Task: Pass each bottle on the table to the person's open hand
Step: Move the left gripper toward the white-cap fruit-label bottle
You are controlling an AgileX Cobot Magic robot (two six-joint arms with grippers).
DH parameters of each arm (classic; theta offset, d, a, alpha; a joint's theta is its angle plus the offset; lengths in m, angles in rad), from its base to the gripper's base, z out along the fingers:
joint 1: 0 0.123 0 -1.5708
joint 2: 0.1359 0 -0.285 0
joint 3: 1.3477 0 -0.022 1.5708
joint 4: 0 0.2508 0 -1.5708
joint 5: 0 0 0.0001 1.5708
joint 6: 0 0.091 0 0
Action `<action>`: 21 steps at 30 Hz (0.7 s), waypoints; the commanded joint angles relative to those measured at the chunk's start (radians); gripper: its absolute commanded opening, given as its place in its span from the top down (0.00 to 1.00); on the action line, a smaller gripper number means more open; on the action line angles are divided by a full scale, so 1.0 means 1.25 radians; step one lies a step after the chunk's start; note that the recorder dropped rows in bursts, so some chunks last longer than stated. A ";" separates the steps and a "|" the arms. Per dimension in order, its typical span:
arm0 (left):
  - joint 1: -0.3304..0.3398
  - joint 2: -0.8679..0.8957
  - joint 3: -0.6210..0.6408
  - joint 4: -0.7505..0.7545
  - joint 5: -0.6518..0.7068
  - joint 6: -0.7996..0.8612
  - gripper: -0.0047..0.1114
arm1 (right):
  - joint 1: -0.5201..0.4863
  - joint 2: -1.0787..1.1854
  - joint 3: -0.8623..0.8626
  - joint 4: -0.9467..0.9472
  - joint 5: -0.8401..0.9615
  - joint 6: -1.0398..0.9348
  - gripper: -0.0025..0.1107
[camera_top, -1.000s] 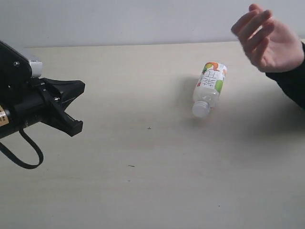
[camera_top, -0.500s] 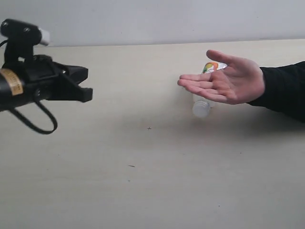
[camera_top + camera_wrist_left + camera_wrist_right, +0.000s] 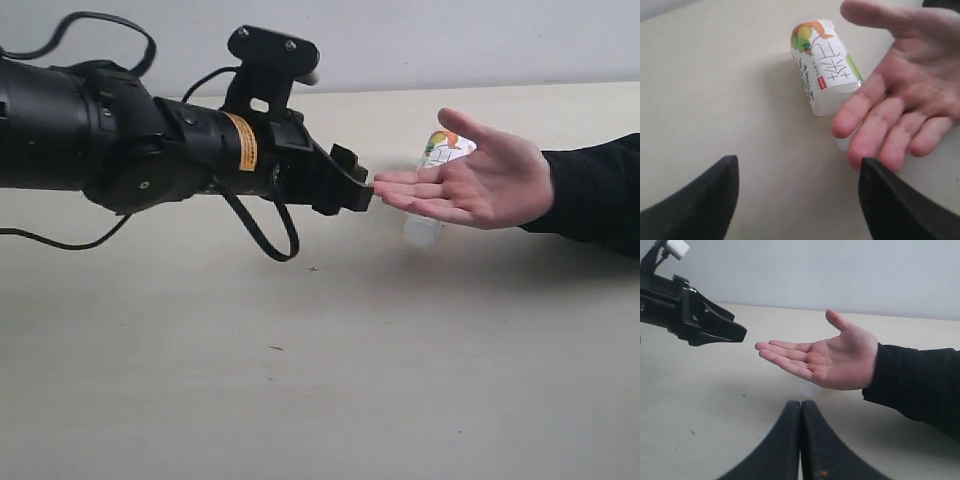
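**Exterior view**
- Hand [image 3: 480, 185]: palm up and fully open, with straight fingers and the thumb raised. It holds nothing. It hangs above the table [image 3: 300, 380], over the right part near the far edge. A black sleeve [image 3: 600, 190] runs off past the right edge.
- Left gripper [image 3: 362, 196]: the tip is just beside the hand's fingertips. The jaw spread cannot be read from this side.
- Bottle [image 3: 440, 155]: lies on its side on the table near the far edge, right of the middle, under the hand. The label end shows beyond the palm. The pale neck end shows below it, pointing toward the near edge.

**Left wrist view**
- Left gripper [image 3: 797, 195]: jaws stand wide apart, with only bare table between them.
- Hand [image 3: 905, 90]: open and empty, fingertips toward the gripper. It covers the bottle's neck end.
- Bottle [image 3: 822, 65]: whitish, with a white-green label printed with orange and green fruit, dark characters and a small red tag. It is clear of both gripper fingers.

**Right wrist view**
- Right gripper [image 3: 801, 440]: fingers pressed together, gripping nothing.
- Hand [image 3: 832, 360]: palm up, slightly cupped and empty.
- Left gripper [image 3: 740, 332]: near the fingertips, with a narrow gap showing between them.
- Bottle: almost wholly hidden behind the hand.
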 commanded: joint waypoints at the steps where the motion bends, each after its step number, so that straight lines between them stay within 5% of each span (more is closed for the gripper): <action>1: -0.004 0.055 -0.016 0.001 -0.032 -0.017 0.39 | 0.001 -0.003 0.002 -0.004 -0.006 -0.002 0.98; 16: -0.040 0.184 -0.018 -0.003 -0.169 -0.086 0.33 | 0.001 -0.003 0.002 -0.004 -0.006 -0.003 0.98; 21: -0.070 0.232 -0.094 -0.041 -0.152 -0.103 0.33 | 0.001 -0.003 0.002 -0.004 -0.006 -0.003 0.98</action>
